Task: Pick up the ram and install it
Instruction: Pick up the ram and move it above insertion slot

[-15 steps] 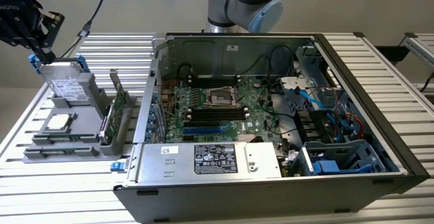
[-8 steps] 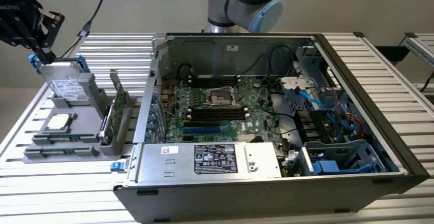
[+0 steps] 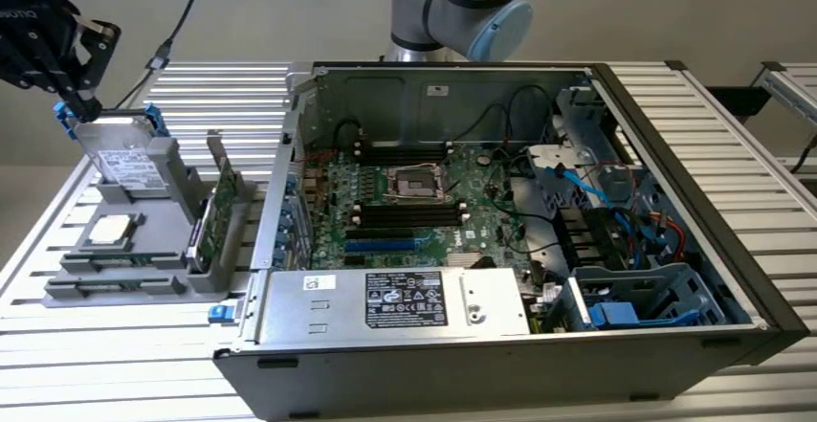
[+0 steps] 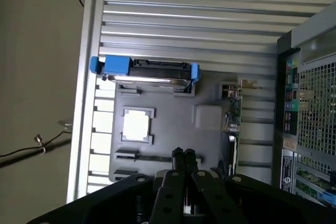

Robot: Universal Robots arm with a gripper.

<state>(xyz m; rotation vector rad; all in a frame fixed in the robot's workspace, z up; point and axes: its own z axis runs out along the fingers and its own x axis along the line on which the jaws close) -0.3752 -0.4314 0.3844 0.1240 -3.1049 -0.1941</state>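
We count one slatted aluminium table (image 3: 115, 374) (image 4: 184, 19) carrying two containers: one open computer case (image 3: 422, 82) (image 4: 310, 103) and, to the exterior view's left of it, one grey holder tray (image 3: 160, 237) (image 4: 173, 129).

Nearest us in the case lies one silver power supply (image 3: 396, 299); beyond it sits one green motherboard (image 3: 383, 192), with drive cages and blue cables to the exterior view's right.

The tray holds five parts. At its near end we see two rams standing on edge in slots. Just beyond them rests one processor (image 3: 109, 232) (image 4: 136, 126) in its square recess. One expansion card (image 3: 225, 197) (image 4: 234, 114) stands on edge along the tray's side nearest the case. At the far end one hard drive (image 3: 128, 164) (image 4: 152, 72) with blue clips stands upright.

One gripper (image 3: 79, 106) (image 4: 184, 154) hangs high over the tray. In the wrist view its two fingers (image 4: 177, 156) are pressed together with nothing between them. The rams stand apart from them, at the near end of the tray.
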